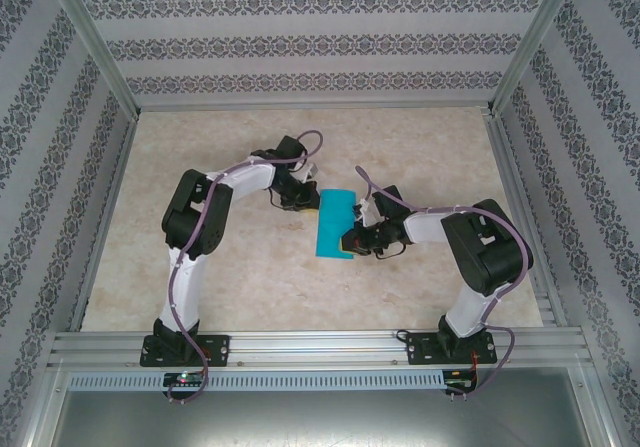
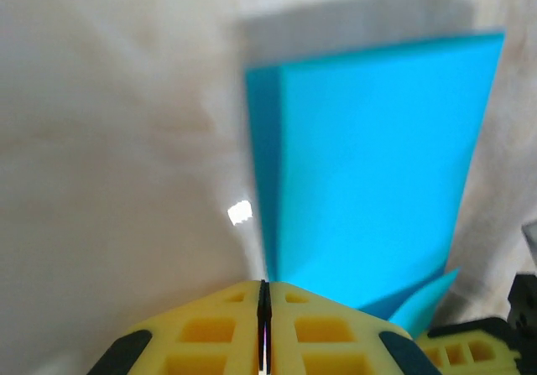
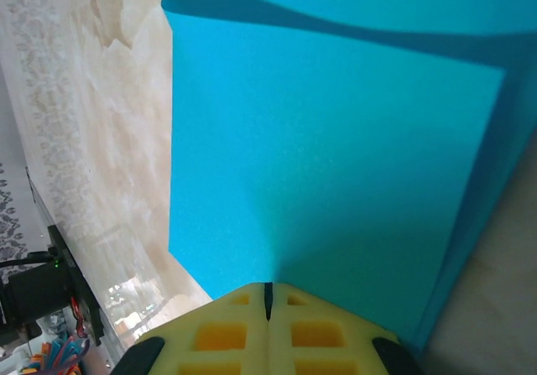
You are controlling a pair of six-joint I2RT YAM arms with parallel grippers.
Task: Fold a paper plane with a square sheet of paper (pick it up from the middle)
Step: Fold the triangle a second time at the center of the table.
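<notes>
Currently the square sheet of paper (image 1: 335, 223) lies in the middle of the surface (image 1: 450, 157), folded in half into a tall strip between the arms. The left pincer (image 1: 306, 199) is slightly open, apparently on the strip's far-left edge. The right pincer (image 1: 353, 238) is clenched on the near-right edge, where a corner lifts slightly. The step is probably setting the centre crease. Doing it well means keeping the edges flush, anchoring one side and pressing along the fold without dragging, since thin paper skews easily.
</notes>
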